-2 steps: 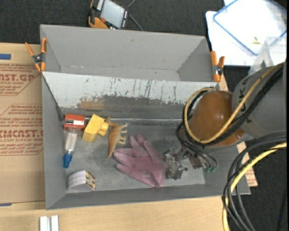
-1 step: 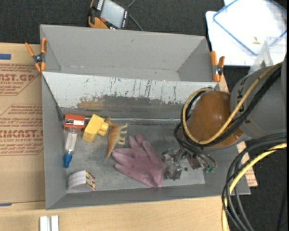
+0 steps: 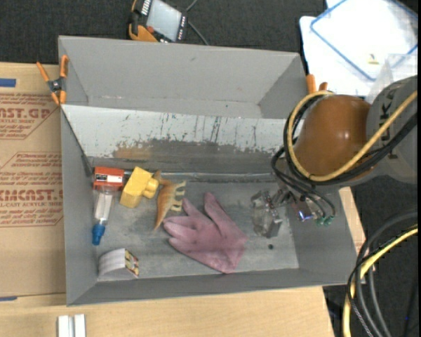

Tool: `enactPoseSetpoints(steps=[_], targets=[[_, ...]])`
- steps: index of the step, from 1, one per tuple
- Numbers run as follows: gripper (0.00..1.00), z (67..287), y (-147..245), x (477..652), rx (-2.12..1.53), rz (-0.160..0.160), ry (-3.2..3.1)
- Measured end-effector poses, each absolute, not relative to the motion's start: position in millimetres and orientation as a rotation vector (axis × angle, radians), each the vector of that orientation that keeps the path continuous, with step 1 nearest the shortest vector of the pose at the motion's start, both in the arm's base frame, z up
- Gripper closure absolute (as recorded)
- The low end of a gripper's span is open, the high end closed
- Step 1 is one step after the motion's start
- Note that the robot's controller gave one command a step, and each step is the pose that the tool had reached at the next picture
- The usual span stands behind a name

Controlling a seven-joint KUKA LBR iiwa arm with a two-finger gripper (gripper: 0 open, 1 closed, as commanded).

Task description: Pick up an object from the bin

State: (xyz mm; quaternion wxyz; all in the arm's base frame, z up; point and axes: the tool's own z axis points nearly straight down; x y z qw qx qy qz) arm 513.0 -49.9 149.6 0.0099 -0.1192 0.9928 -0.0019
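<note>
The end effector [image 3: 268, 217] hangs low over the bin's [image 3: 182, 76] right floor — just beside a purple glove [image 3: 209, 236]. Open or closed, I cannot tell.

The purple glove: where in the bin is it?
The purple glove lies mid-floor in the camera view, between the orange toy leftward and the end effector rightward.

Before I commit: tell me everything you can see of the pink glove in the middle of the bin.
The pink glove is a dull mauve and looks like soft rubber or fabric, limp and crumpled. It lies flat on the bin floor, near the middle, its digits splayed toward the left and the back wall. Its leftmost digit seems to touch the orange toy. The gripper hangs just to its right, apart from it. Nothing rests on it.
</note>
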Motion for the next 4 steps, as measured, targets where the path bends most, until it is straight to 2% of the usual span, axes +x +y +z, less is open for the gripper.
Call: enactPoseSetpoints(steps=[1,2,3,4], targets=[[1.0,117.8,-48.2,506.5,-0.383,-0.004,3.099],[0.0,106.7,-67.7,498.4,-0.323,-0.006,3.1],[0.0,105.8,-67.4,498.2,-0.325,-0.005,3.101],[0.0,72.4,-32.6,485.3,-0.496,-0.007,3.067]])
